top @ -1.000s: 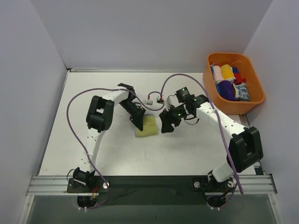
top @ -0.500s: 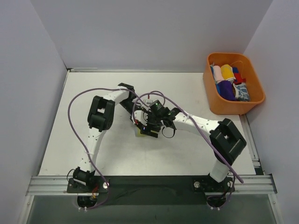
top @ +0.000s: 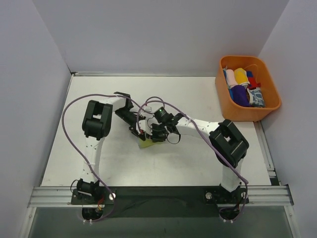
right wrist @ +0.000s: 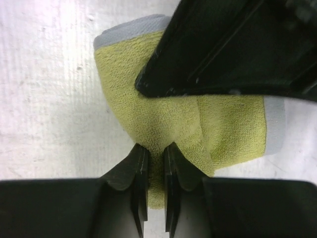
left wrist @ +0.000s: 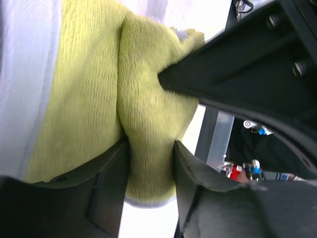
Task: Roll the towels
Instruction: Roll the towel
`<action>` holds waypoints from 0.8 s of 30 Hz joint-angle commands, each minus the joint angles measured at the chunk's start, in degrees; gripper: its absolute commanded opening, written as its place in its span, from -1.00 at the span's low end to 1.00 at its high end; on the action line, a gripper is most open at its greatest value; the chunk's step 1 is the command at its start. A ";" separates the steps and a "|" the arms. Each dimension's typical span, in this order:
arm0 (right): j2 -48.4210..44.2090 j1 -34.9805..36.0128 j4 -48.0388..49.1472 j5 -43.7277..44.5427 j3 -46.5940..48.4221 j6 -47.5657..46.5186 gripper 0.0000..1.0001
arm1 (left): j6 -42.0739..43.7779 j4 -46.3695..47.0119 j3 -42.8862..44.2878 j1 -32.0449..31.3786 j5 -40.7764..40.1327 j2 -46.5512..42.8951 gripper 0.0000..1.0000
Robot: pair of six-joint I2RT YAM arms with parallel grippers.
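Item under work: the yellow-green towel (top: 147, 144) lies on the white surface (top: 198, 94) slightly left of the centre of the overhead view. It is largely covered by both tools, and only a small patch shows below them.

Left tool (top: 140, 133): lowered onto the towel from the upper left. In the left wrist view the left tool (left wrist: 151, 158) is partly open around a raised fold of the towel (left wrist: 84, 99), with cloth bulging between the two black fingers (left wrist: 109, 183) at the bottom of the frame. The white-grey hem shows just below the fold.

Right tool (top: 151, 135): lowered onto the same towel from the right, touching or almost touching the left tool. In the right wrist view the right tool (right wrist: 155, 161) is pinched nearly closed on a thin ridge of the towel (right wrist: 163, 114) at the bottom centre. The grey edge (right wrist: 129, 27) shows at the upper left and again at the right of that frame. The black body of the left tool crosses the upper right and rests over the cloth.

Towel condition: bunched and creased, partly folded over on itself; whether it forms a full roll cannot be told.

Other items: an orange basket (top: 247, 115) stands at the upper right of the overhead view, well apart from the tools. It holds several coloured cloths, among them a blue-and-white patterned cloth (top: 256, 97).
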 commanded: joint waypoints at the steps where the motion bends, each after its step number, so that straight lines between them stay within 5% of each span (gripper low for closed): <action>1: 3.49 -1.42 -12.27 -5.99 3.21 2.08 -1.00 | 1.06 2.96 -5.84 4.36 0.51 -6.47 0.06; 6: 6.22 -2.03 -23.62 -14.61 10.07 5.23 -1.00 | -4.12 12.44 -16.22 13.05 5.35 -17.71 0.10; 15: 19.21 -5.81 -43.93 -31.66 27.19 14.47 -1.00 | -16.43 35.39 -31.95 24.06 -4.13 -40.74 0.16; 21: 30.28 -9.24 -53.76 -40.89 34.32 16.41 -1.00 | -9.16 45.32 -45.73 18.53 -16.17 -57.17 0.21; 24: 34.68 -9.94 -57.37 -43.01 38.55 15.62 -1.00 | -5.46 47.96 -49.71 9.41 -18.80 -62.98 0.25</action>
